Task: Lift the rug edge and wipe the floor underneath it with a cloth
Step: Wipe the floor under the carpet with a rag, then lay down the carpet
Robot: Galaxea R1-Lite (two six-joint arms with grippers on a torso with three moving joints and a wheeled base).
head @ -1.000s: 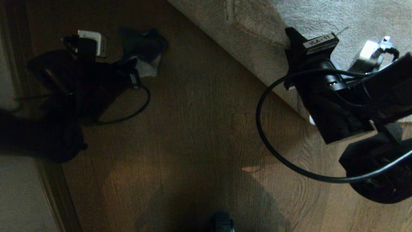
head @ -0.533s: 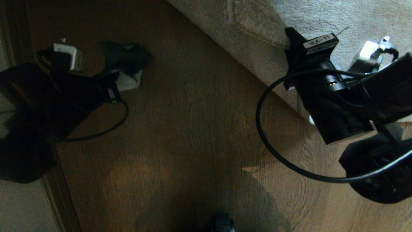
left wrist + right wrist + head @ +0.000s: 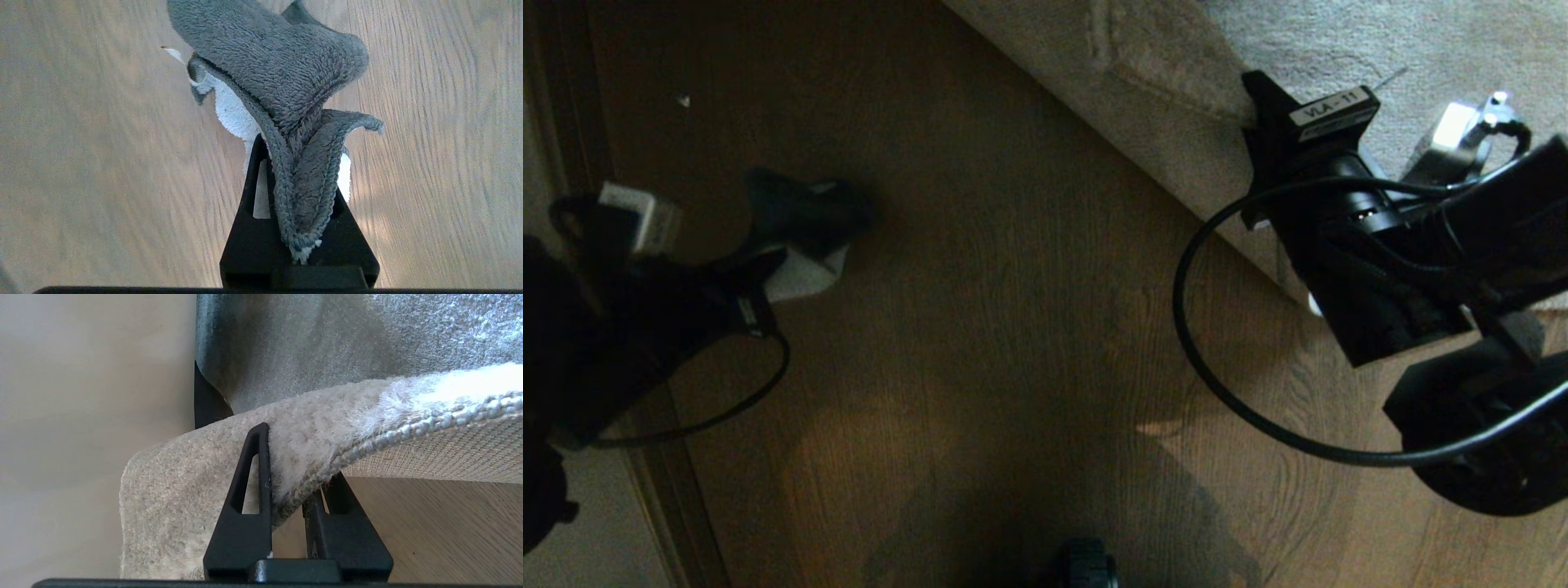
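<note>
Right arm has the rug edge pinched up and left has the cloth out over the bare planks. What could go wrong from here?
1. The right gripper pinches only the very border of the rug edge; it could slip out and drop.
2. The cloth is held by one bunched fold in the left gripper; dragging may tug it loose.
3. The cloth hangs over floor well away from the rug, so the lifted strip may go unwiped.

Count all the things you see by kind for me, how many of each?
Pincers: 2, left pincer shut on the cloth, right pincer shut on the rug edge
Cloth: 1
Rug edge: 1
Floor: 1
Total: 5
</note>
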